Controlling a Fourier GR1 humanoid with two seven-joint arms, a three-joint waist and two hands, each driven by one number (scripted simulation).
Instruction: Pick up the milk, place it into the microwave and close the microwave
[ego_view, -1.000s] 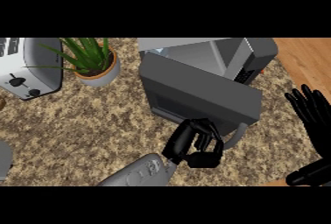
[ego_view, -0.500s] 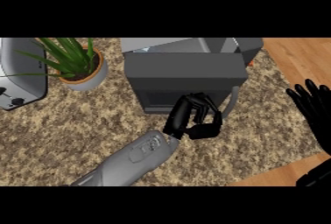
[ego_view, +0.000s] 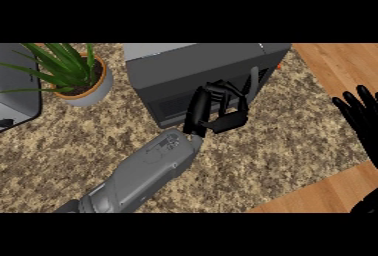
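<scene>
You cannot see the milk anywhere in this view; the closed microwave (ego_view: 199, 70) would hide it if it is inside, so judge it as probably loaded rather than confirmed. The microwave sits at twelve o'clock on the counter (ego_view: 280, 135), and its dark door (ego_view: 184, 97) looks flush with the body, or very nearly so.

Your left hand (ego_view: 218, 107) is against the door face, near its lower right part, with the fingers curled over and holding nothing that you can see. The step in hand looks like the closing push. To finish it well, press straight toward twelve o'clock, square to the door, and check that no gap shows along the door's edge before you draw back. Keep the curled fingers off the handle (ego_view: 253, 82), the upright bar just at one o'clock from them, so that you do not tug the door open when you withdraw.

Your right hand (ego_view: 359, 117) rests open at three o'clock by the view's edge, fingers up, well apart from the microwave.

Farther out, a plant (ego_view: 55, 62) stands in a pot (ego_view: 92, 90) at ten o'clock, with soil showing in the pot. A grey appliance (ego_view: 15, 95) shows partly at nine o'clock; what it holds you cannot tell.
</scene>
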